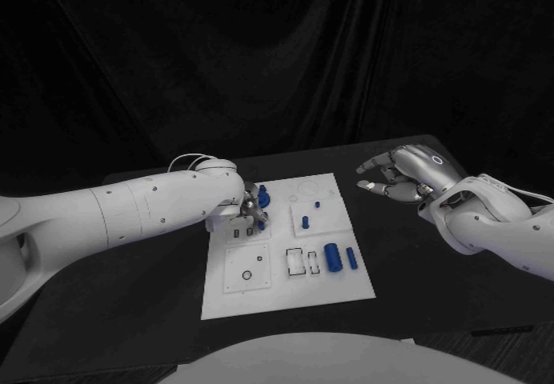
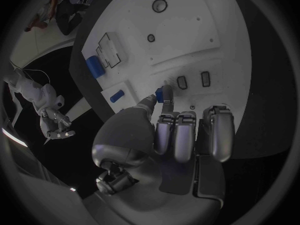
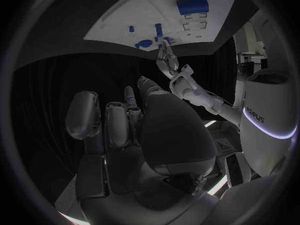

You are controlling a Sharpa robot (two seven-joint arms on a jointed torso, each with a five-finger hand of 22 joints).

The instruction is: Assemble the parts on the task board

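We see the left hand (image 1: pixel 247 210) over the far-left part of the white task board (image 1: pixel 289 292), its thumb and a fingertip pinching a small blue peg (image 2: pixel 160 94) just above the board's surface. The right hand (image 1: pixel 400 176) hovers off the board's far-right corner, fingers loosely curled and holding nothing. Two larger blue cylinders (image 1: pixel 334 258) lie side by side on the board's right half.

Legible text: none confirmed | task board (image 1: pixel 289 248): outlines only, no readable lettering | parts: unmarked | one faint mark on robot casing, too blurred to read
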